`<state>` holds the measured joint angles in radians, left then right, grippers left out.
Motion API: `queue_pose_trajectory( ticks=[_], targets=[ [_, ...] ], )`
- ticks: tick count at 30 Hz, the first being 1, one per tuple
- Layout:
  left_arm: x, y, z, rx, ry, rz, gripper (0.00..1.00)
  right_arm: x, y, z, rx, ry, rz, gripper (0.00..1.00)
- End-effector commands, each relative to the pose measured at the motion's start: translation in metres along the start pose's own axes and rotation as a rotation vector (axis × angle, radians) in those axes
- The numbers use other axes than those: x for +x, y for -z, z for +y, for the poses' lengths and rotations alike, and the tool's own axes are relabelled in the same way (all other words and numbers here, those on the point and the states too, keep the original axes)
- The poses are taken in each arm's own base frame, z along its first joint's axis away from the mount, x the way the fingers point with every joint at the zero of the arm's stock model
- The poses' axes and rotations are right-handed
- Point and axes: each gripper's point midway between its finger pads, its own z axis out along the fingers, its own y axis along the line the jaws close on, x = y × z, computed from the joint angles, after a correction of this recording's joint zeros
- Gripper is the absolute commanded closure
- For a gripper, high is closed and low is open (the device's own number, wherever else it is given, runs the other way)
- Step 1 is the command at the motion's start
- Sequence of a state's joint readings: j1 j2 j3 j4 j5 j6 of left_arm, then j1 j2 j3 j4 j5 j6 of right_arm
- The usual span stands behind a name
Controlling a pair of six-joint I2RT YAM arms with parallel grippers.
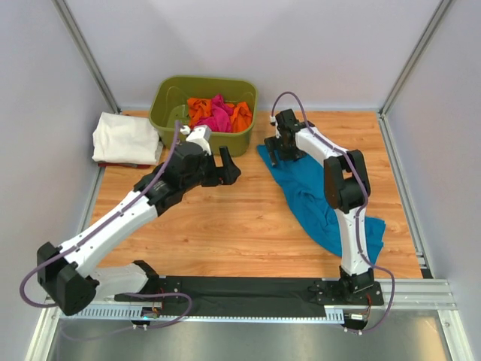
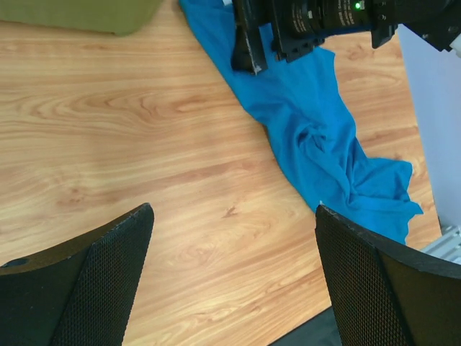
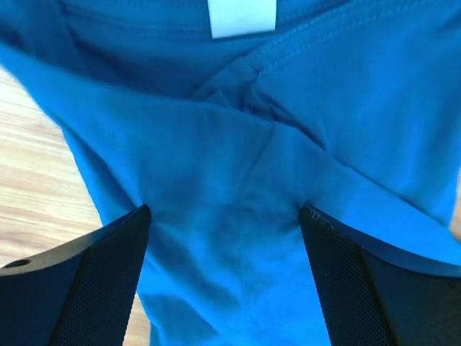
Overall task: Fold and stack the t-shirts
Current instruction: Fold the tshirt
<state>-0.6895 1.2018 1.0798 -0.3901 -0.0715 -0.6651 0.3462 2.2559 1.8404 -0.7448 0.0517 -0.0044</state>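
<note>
A teal-blue t-shirt lies crumpled in a long strip on the right half of the wooden table. My right gripper hovers low over its far end, open. In the right wrist view the gripper has wide jaws with the teal cloth spread under them and a white neck label beyond. My left gripper is open over bare wood left of the shirt. The left wrist view shows nothing between its fingers. A white t-shirt lies folded at the back left. Pink and orange t-shirts are bunched in the tub.
The olive-green tub stands at the back centre, just behind the left gripper. Grey walls close in the table on three sides. A black strip runs along the near edge between the arm bases. The right arm rises above the teal shirt.
</note>
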Motion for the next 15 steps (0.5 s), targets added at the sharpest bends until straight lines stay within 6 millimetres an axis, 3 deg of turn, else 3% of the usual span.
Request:
queue_pose_trajectory(
  ticks=[1, 5, 6, 7, 9, 15],
  targets=[
    [0.003, 0.011, 0.02, -0.062, 0.014, -0.021, 0.01, 0.0, 0.0, -0.014, 0.047, -0.008, 0.031, 0.14],
    [0.009, 0.011, 0.027, -0.082, 0.016, -0.007, 0.0, -0.003, -0.015, -0.024, 0.093, -0.077, 0.057, 0.13],
    [0.011, 0.009, 0.027, -0.085, 0.014, 0.003, 0.01, 0.004, -0.025, -0.028, 0.106, -0.093, 0.091, 0.13],
    [0.011, 0.008, 0.028, -0.086, 0.007, 0.008, 0.01, -0.011, -0.023, -0.03, 0.104, -0.115, 0.058, 0.13],
    [0.013, 0.004, 0.03, -0.098, 0.004, 0.02, 0.0, -0.014, -0.032, -0.041, 0.113, -0.18, 0.06, 0.13],
    [0.021, -0.012, 0.028, -0.088, -0.013, 0.069, 0.01, -0.061, -0.041, -0.065, 0.084, -0.304, -0.075, 0.11]
  ],
)
